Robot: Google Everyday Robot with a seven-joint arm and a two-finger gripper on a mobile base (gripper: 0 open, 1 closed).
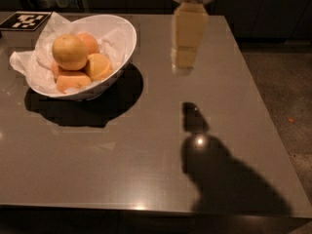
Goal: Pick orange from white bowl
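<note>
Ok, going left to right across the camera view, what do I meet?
Black-and-white marker tag at the far-left corner → orange, topmost in the white bowl → tool, hanging above the table right of the bowl.

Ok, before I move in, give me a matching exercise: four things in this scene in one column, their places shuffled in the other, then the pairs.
1 orange
2 white bowl
3 gripper
4 black-and-white marker

A far left corner of the table
B topmost on the smaller fruits
C hanging over the table, right of the bowl
D left part of the table, lined with white paper

Pairs: 1-B, 2-D, 3-C, 4-A
</note>
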